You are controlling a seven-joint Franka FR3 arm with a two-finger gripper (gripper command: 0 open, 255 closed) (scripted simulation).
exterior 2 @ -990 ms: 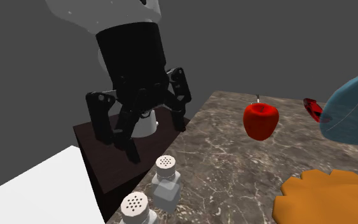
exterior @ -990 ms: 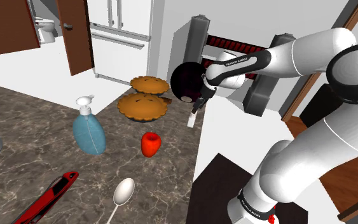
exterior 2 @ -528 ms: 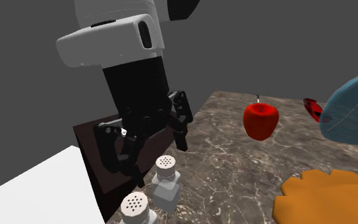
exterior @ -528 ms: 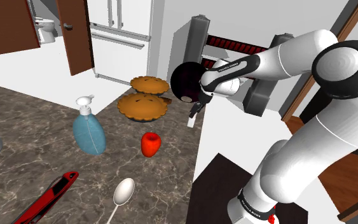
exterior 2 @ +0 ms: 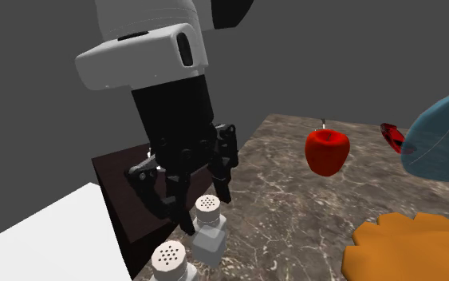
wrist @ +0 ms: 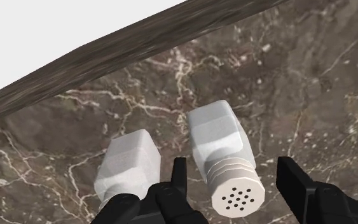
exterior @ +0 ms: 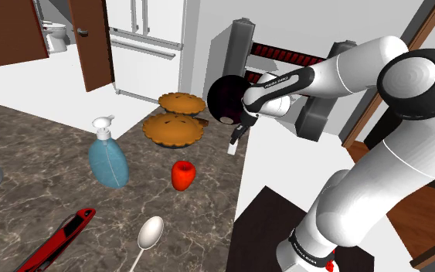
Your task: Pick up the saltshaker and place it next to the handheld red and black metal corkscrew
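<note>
Since my jaws are open and straddling the saltshaker [wrist: 222, 143] near the desk [wrist: 311, 76] edge, I'd pinch its squarish body below the cap. Looks light, rigid, maybe slippery, with a second shaker [wrist: 128, 162] just beside.

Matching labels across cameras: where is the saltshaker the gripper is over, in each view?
Shoulder view: the saltshaker is a small white shape just under the gripper, at the marble counter's edge.
Second exterior view: bottom centre, the farther one from the camera, with the second shaker nearer; both are by the counter edge.
Wrist view: between the open fingers, perforated cap towards the camera.
Shared landmark: the counter's edge.
</note>
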